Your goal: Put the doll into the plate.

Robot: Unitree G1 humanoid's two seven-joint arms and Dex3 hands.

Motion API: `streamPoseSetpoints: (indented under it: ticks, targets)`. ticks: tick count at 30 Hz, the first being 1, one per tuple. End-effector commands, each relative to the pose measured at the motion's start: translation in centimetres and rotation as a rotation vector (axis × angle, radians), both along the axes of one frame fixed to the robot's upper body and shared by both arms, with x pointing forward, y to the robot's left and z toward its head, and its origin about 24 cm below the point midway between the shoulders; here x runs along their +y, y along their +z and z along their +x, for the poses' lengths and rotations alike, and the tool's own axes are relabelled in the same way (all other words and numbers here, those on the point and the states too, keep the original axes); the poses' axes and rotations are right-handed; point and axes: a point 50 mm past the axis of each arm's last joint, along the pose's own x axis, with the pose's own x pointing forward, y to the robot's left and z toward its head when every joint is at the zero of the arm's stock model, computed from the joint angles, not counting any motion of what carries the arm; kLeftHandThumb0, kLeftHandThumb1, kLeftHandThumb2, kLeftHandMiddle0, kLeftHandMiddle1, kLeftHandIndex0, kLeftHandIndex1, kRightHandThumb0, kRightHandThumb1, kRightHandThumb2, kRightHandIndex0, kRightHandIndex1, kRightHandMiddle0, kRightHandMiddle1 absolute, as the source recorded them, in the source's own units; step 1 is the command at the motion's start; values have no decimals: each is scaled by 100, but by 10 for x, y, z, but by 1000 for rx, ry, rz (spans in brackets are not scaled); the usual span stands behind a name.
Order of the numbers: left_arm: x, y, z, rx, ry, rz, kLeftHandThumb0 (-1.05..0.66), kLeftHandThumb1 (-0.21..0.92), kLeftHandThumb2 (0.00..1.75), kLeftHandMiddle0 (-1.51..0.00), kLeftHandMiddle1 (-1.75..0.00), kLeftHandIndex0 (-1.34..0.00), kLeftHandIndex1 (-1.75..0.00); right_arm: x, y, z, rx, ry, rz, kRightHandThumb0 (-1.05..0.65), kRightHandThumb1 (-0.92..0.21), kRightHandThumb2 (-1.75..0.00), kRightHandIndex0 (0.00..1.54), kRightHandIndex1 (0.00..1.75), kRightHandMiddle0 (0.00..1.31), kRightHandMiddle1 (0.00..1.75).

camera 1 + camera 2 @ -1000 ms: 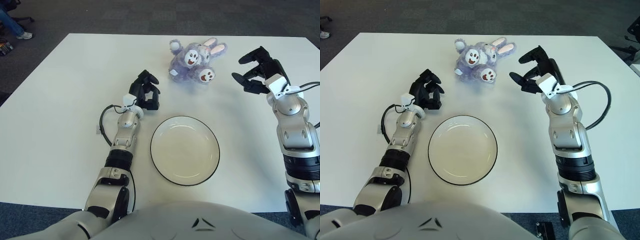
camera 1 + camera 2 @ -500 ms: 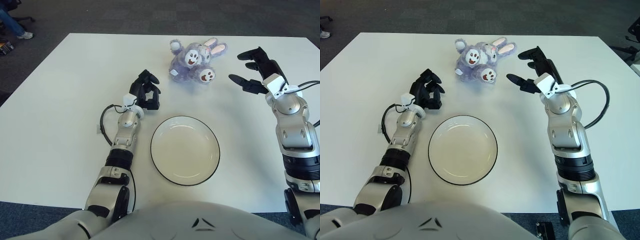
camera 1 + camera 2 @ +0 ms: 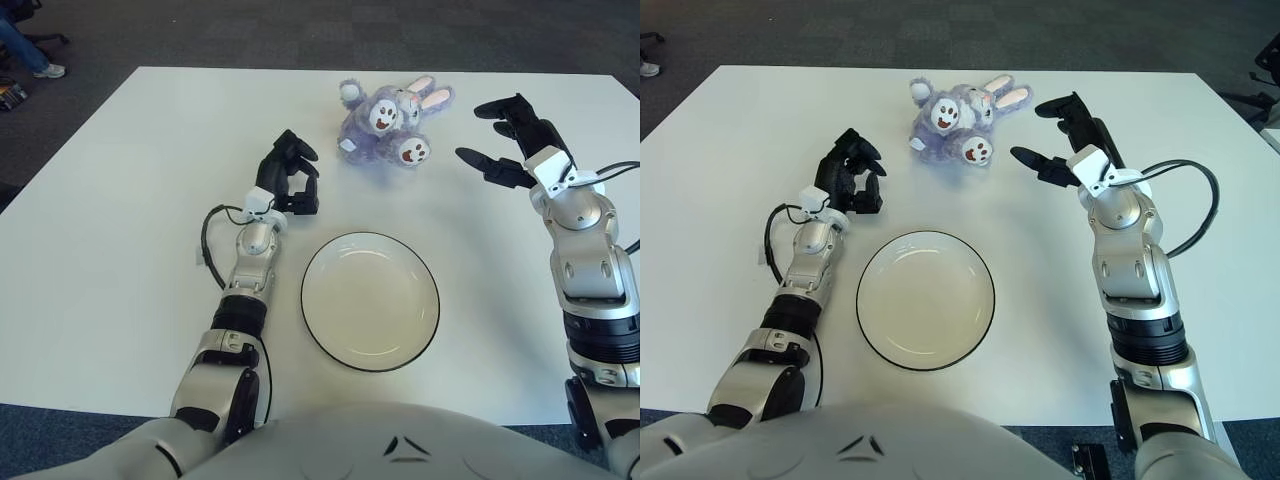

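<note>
Right hand (image 3: 505, 140) hovers above the white surface (image 3: 120, 220) just right of the fluffy purple stuffed rabbit doll (image 3: 392, 122), fingers spread wide and holding nothing. Left hand (image 3: 288, 180) sits left of the doll, near the plate's upper left, fingers loosely curled and empty. The doll lies near the surface's far edge, apart from the round white black-rimmed plate (image 3: 370, 300) nearer the robot.

There were no words, numbers or signs to read anywhere, not on the table, the toy, the plate or the robot's arms.
</note>
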Motion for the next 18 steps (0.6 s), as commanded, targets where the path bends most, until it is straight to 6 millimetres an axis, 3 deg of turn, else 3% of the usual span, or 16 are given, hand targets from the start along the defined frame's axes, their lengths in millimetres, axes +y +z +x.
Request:
streamPoseSetpoints:
  ticks: [1,6,7,8,9,11,12,13,14,16,18]
  targets:
    - [4,6,3,-65,33,55,-1,44,118,-41,-175,-39,-175,0,0,0,-4,-8,-7,-83,-92,-35,2,51,0,85]
    - [3,19,8,-155,47,115,-1,54,106,-34,-175,-32,-174,-1,-8,0,14,-8,-4,-82,-92,-36,2,52,0,85]
    - [3,22,9,-175,48,136,-8,61,96,-51,-175,-30,-174,-2,-12,-1,27,-8,2,-82,-92,-36,3,53,0,86]
    - [3,24,10,-188,49,150,-24,62,89,-77,-175,-19,-161,-3,-16,-1,35,-8,7,-82,-92,-36,3,53,0,87]
    - [3,26,11,-201,47,169,-35,63,86,-94,-175,-12,-153,-4,-20,-2,49,-10,14,-82,-92,-36,3,54,0,87]
    - [4,27,12,-216,42,192,-47,62,82,-108,-175,-6,-131,-6,-26,-3,69,-13,24,-80,-92,-35,4,54,0,88]
    - [4,28,13,-220,39,200,-51,62,81,-78,-175,-4,-118,-6,-28,-3,76,-14,28,-80,-91,-35,4,55,0,88]
    - [4,30,15,-226,33,212,-53,63,80,-67,-175,-3,-113,-6,-30,-4,91,-16,34,-79,-91,-35,4,55,0,88]
    - [4,31,16,-230,29,221,-56,62,79,-50,-147,-2,-103,-7,-32,-4,102,-17,38,-79,-91,-35,4,55,0,87]
    - [5,33,18,-238,17,238,-59,60,78,-33,-107,-1,-92,-7,-36,-5,129,-22,45,-78,-91,-35,3,56,0,85]
    - [5,35,20,-243,8,249,-59,58,78,-24,-88,0,-86,-8,-39,-5,148,-27,48,-76,-90,-35,3,57,0,83]
